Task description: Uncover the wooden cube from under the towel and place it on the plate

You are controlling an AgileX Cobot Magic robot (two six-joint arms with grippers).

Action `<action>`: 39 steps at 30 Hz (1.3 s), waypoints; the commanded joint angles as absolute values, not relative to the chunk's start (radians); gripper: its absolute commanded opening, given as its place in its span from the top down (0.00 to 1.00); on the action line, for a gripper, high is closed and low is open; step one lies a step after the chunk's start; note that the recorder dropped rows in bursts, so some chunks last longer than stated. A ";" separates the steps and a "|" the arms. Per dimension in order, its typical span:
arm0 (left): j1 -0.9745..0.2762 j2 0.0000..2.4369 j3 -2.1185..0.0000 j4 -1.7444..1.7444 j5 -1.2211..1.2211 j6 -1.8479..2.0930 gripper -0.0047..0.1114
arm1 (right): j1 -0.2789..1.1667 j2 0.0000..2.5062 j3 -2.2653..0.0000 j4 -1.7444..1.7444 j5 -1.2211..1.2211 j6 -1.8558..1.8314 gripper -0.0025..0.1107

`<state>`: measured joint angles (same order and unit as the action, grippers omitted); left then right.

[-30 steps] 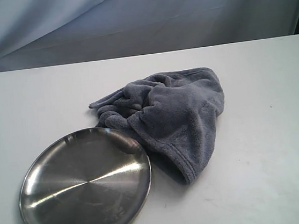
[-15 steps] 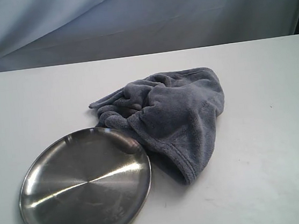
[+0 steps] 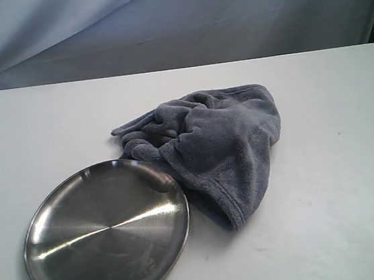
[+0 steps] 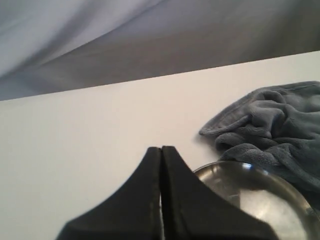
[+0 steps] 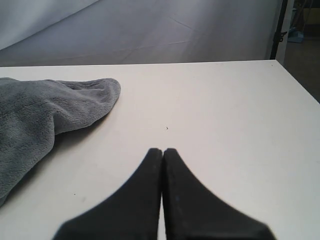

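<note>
The grey-blue fleece towel (image 3: 214,143) lies bunched in a mound at the table's middle, its hemmed edge against the rim of the steel plate (image 3: 106,233) at the front left. The wooden cube is hidden. Neither gripper shows in the exterior view. In the left wrist view my left gripper (image 4: 161,148) is shut and empty, with the plate (image 4: 260,195) and towel (image 4: 280,120) beyond it to one side. My right gripper (image 5: 162,149) is shut and empty over bare table, the towel (image 5: 40,115) off to its side.
A white table (image 3: 340,183) carries everything, with a wrinkled grey-blue backdrop (image 3: 173,20) behind its far edge. A dark stand pole (image 5: 277,30) rises past the table's far corner in the right wrist view.
</note>
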<state>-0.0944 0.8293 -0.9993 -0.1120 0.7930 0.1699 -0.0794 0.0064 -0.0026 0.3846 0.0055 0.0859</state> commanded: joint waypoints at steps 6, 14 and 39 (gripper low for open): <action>-0.156 1.084 -1.207 -0.204 1.026 0.298 0.96 | -0.079 0.000 0.000 0.390 0.017 0.090 0.95; -0.432 1.216 -1.216 0.040 1.058 0.150 0.96 | -0.079 0.000 0.000 0.390 0.017 0.090 0.95; -0.769 1.765 -1.618 -0.046 1.221 -0.048 0.96 | -0.079 0.000 0.000 0.390 0.017 0.090 0.95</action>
